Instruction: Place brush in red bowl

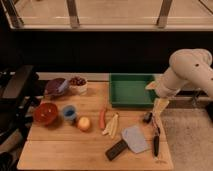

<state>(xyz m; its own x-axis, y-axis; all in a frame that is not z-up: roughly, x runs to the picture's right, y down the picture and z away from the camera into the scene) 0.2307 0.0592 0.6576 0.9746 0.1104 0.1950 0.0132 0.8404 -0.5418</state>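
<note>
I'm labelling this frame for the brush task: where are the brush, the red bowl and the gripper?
brush (156, 141): camera view, middle of its black handle.
red bowl (46, 120): camera view, front wall.
gripper (159, 112): camera view, between its fingertips, just above the brush's far end.

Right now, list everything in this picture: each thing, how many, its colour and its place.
wooden table: one, light brown, centre.
round orange-red bowl: one, orange-red, table's left end.
small blue cup: one, blue, beside it.
dark purple bowl: one, purple, back left.
small white bowl: one, white, dark red contents, beside purple bowl.
green rectangular tray: one, green, back right.
round fruit: one, orange-yellow, middle.
long red vegetable: one, red, middle.
pale yellow pieces: several, beside the vegetable.
grey-bladed cleaver: one, black handle, front.
slim black brush: one, black, front right.
robot arm: one, cream, right.
gripper: one, cream, above the brush, jaws open, empty.
</note>
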